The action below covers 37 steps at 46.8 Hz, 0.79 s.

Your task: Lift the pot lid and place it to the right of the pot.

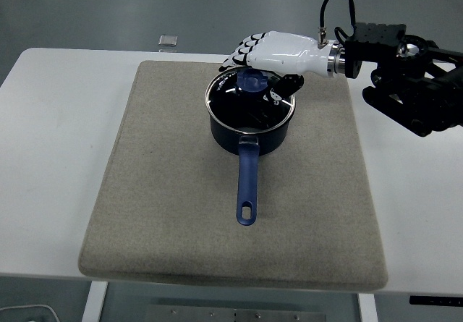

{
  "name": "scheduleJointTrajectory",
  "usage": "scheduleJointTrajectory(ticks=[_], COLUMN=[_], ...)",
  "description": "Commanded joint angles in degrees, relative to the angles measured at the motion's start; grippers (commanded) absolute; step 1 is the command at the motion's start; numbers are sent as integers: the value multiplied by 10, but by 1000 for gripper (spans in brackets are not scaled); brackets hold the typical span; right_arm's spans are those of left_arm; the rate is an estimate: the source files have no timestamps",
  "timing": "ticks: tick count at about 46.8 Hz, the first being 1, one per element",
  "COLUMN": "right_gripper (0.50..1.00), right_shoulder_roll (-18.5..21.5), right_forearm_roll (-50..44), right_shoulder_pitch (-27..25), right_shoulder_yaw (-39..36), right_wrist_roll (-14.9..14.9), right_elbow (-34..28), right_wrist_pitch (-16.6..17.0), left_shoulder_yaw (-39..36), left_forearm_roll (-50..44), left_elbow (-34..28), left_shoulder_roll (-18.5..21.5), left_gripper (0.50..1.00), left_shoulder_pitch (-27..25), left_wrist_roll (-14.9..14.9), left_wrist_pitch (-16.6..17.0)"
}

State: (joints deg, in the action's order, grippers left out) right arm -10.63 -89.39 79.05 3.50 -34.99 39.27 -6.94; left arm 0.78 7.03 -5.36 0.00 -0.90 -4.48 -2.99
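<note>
the blue pot (249, 130) sits on the grey mat (166, 192), handle toward the near edge, lid (242, 103) on. the right hand (269, 56) covers the lid knob (252, 82); grip state cannot be determined.

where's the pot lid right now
In the head view, the lid sits on the blue pot, upper middle of the grey mat, under the right hand.

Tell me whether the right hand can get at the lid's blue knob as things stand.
Probably yes. The right hand is over the pot lid, its fingers arched above the blue knob, with nothing between them.
</note>
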Motion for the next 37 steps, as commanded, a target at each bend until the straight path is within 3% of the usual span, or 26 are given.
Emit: scheduleJointTrajectory(ticks=[1, 37], right_gripper=[919, 919], right_shoulder_roll=[-1, 0], right_forearm_roll=[0, 0], right_shoulder_pitch=[1, -1], right_shoulder_yaw=[0, 12], right_wrist_roll=[0, 0], right_elbow=[-3, -4], right_wrist_pitch=[0, -1], left_shoulder_yaw=[0, 0], left_forearm_roll=[0, 0], left_elbow=[0, 0], left_shoulder_roll=[0, 0], left_gripper=[1000, 1000], left_shoulder_pitch=[0, 0], left_wrist_roll=[0, 0], left_wrist_pitch=[0, 0])
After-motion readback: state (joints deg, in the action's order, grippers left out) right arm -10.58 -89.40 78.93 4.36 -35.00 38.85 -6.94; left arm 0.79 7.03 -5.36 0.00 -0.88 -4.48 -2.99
